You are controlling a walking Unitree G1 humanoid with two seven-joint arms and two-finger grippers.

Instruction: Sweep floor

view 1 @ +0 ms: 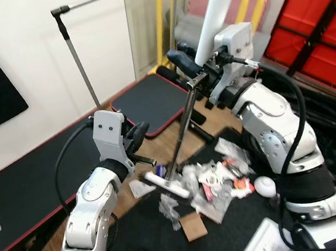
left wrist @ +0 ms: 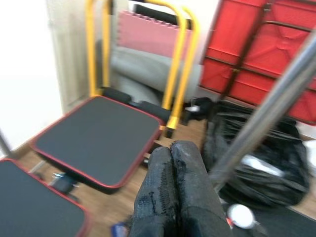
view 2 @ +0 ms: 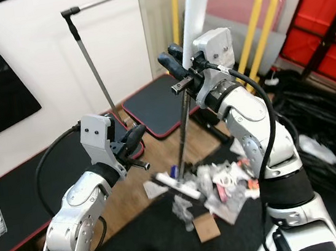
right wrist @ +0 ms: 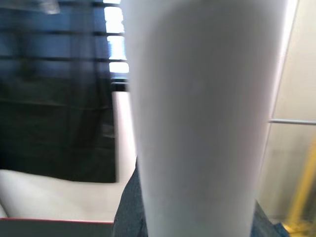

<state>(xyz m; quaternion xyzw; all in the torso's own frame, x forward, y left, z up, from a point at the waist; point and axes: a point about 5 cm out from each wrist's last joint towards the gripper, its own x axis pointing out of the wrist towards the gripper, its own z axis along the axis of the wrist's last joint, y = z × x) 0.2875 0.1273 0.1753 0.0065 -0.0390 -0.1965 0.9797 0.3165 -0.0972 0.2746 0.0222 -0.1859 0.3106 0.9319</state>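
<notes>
Wood floor point(view 1: 189, 144) w/ dark mats, red-edged pads. Head views: right gripper point(view 2: 179, 68) is clamped high on broom point(view 1: 182, 137), its head point(view 1: 166, 185) set at edge of litter pile point(view 1: 216, 184), prob. to drag scraps together. Left gripper point(view 1: 139, 132) sits just beside the pole, holding nothing.

L wrist: fingers point(left wrist: 173, 197) pressed together, pole point(left wrist: 269, 106) passing alongside.

R wrist: white grip point(right wrist: 202, 118) fills close-up, consistent w/ firm hold.

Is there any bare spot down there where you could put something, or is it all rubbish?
Bare room: the black mat along the white wall, and the wood floor between it and the litter pile. Around the broom head it is crowded with scraps and cardboard.
</notes>
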